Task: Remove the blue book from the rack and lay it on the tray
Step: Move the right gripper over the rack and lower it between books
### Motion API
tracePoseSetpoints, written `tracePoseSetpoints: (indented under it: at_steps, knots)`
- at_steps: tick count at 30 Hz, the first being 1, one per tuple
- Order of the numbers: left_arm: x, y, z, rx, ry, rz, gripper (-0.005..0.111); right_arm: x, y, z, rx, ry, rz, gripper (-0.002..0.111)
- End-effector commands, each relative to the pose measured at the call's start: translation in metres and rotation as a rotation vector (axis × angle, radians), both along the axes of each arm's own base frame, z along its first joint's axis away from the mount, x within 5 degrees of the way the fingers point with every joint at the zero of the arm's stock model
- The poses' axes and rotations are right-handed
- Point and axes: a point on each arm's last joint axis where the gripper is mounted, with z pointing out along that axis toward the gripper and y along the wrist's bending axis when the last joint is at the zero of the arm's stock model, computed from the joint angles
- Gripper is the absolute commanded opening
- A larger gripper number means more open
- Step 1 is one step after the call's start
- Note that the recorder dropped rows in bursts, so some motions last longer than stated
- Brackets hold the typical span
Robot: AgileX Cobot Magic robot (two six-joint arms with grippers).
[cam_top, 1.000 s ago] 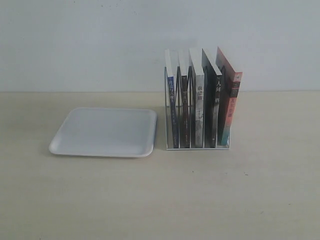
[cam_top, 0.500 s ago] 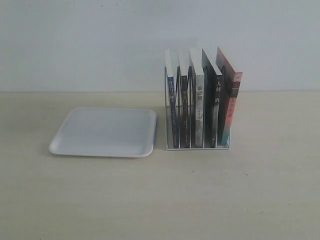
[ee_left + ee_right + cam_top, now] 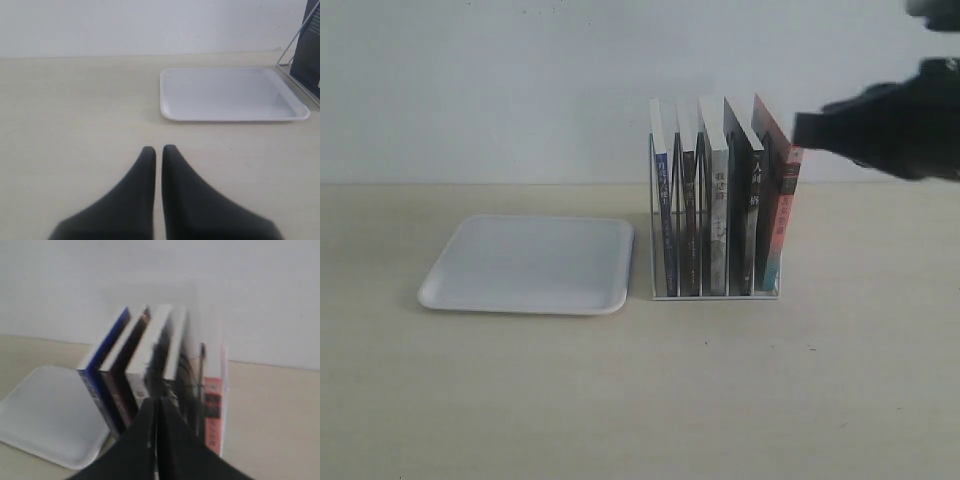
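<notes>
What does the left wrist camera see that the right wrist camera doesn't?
Only the left wrist view shows the left gripper, shut, and the whole tray with all its rim. Only the right wrist view, which is blurry, shows the right gripper, shut, pointing at the row of books, with the blue book at the tray end and a red book at the other. Both show the tray, the pale table and the white wall.

books (image 3: 713, 200) stand upright in the rack (image 3: 720, 296), just right of the tray (image 3: 525, 262).

Even soft light — motion-blurred right wrist view
</notes>
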Motion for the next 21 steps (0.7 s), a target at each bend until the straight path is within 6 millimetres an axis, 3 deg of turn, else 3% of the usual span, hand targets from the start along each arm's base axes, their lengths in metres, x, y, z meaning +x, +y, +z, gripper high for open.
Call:
tracePoseSetpoints:
  at_steps: [1, 3, 6, 12, 14, 18, 21]
  knots:
    - [0.000, 0.000, 0.000, 0.003, -0.016, 0.003, 0.004, 0.043, 0.029, 0.036, -0.165, 0.211, 0.030, 0.000]
    - [0.000, 0.000, 0.000, 0.003, -0.016, 0.003, 0.004, 0.068, 0.039, 0.050, -0.225, 0.313, 0.013, 0.000]
    - [0.000, 0.000, 0.000, 0.003, -0.016, 0.003, 0.004, 0.103, 0.053, 0.047, -0.279, 0.368, 0.000, 0.000]
    - [0.000, 0.000, 0.000, 0.003, -0.016, 0.003, 0.004, 0.138, 0.068, 0.037, -0.317, 0.355, -0.011, 0.002]
    - [0.000, 0.000, 0.000, 0.003, -0.016, 0.003, 0.004, 0.145, 0.069, 0.034, -0.344, 0.357, -0.019, 0.009]
    - [0.000, 0.000, 0.000, 0.003, -0.016, 0.003, 0.004, 0.155, 0.068, 0.025, -0.398, 0.405, -0.052, 0.040]
    - [0.000, 0.000, 0.000, 0.003, -0.016, 0.003, 0.004, 0.159, 0.067, 0.018, -0.407, 0.424, -0.092, 0.048]
